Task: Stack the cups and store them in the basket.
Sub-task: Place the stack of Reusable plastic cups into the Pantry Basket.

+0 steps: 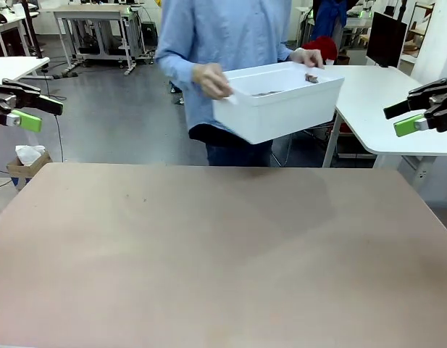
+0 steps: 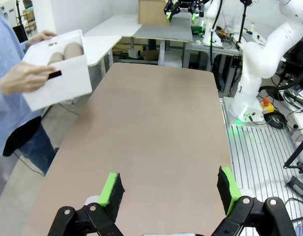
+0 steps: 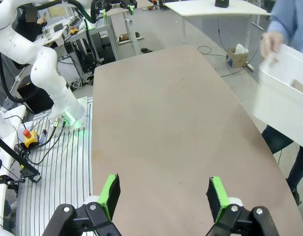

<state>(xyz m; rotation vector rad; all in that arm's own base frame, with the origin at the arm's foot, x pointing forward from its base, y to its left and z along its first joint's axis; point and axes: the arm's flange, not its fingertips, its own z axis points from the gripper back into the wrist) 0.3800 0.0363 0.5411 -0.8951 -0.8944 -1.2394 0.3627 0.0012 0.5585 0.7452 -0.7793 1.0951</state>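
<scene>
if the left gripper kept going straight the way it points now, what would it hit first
Probably the bare table itself. The open left gripper looks down along the tabletop with nothing lying in its line. The basket that the person holds sits well off to one side, though depth is hard to judge.

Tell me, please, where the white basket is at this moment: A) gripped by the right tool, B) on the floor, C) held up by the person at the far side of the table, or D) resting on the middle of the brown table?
C: the person's hands grip the basket at both ends, holding it in the air beyond the table.
</scene>
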